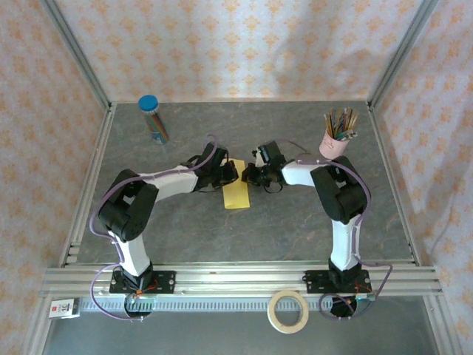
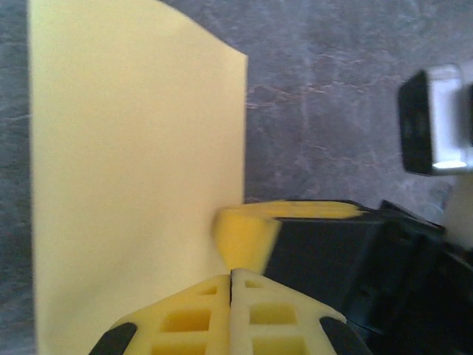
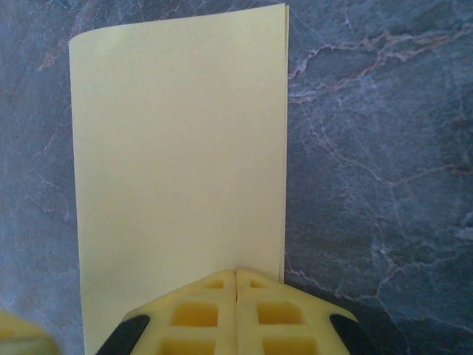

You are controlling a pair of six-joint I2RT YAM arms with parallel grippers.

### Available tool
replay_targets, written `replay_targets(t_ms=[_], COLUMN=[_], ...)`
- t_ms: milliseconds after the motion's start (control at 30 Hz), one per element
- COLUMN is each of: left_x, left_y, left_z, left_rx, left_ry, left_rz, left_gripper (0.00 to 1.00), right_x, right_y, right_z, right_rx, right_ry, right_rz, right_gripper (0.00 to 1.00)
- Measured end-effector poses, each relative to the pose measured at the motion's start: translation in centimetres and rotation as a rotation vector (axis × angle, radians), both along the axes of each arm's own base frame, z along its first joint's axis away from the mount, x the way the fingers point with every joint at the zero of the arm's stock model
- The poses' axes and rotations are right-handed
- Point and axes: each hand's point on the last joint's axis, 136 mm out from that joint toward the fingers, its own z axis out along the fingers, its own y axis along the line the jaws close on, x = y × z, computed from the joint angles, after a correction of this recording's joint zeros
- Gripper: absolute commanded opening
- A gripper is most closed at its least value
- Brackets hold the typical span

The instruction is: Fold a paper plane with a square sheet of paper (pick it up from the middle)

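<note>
The square sheet of paper (image 1: 236, 194) lies on the grey table, folded in half into a narrow yellow rectangle. My left gripper (image 1: 230, 171) is at its far end, shut, with the fingertips touching each other right over the sheet's (image 2: 133, 185) edge. My right gripper (image 1: 250, 175) meets it from the other side, also shut, its tips down on the sheet (image 3: 177, 163) close to the doubled open edge. In the left wrist view, the left gripper (image 2: 231, 285) sits just in front of a yellow fingertip (image 2: 247, 233) of the right one. The sheet bulges along its fold. I cannot tell whether either pair of jaws pinches a layer.
A tube of coloured pens with a blue cap (image 1: 153, 118) stands at the back left. A pink cup of pencils (image 1: 337, 137) stands at the back right, near the right arm. A roll of tape (image 1: 288, 310) lies on the front ledge.
</note>
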Motion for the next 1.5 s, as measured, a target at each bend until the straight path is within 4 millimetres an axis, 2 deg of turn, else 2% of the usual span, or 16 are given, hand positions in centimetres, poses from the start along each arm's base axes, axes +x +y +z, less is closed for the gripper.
replay_targets(t_ms=[133, 367, 600, 1000, 1267, 1500], left_x=[0.3, 0.1, 0.3, 0.2, -1.0, -1.0], left_y=[0.7, -0.3, -0.2, 1.0, 4.0, 8.3], left_z=[-1.0, -2.2, -4.0, -4.4, -4.3, -3.5], left_rx=[-0.024, -0.074, -0.047, -0.087, -0.072, -0.022], left_ry=[0.020, 0.055, 0.101, 0.096, 0.113, 0.114], left_rz=[0.011, -0.018, -0.019, -0.018, 0.022, 0.096], left_gripper=[0.00, 0.00, 0.00, 0.00, 0.00, 0.00], right_x=[0.0, -0.1, 0.0, 0.0, 0.0, 0.0], right_y=[0.0, 0.0, -0.1, -0.2, -0.2, -0.2], right_z=[0.0, -0.1, -0.2, -0.6, -0.7, -0.7], right_rx=[-0.004, -0.011, -0.022, -0.061, -0.082, -0.086], right_ry=[0.002, 0.000, 0.011, 0.014, 0.000, -0.006], right_rz=[0.003, 0.014, 0.014, 0.021, 0.022, 0.026], right_gripper=[0.05, 0.05, 0.04, 0.04, 0.03, 0.03])
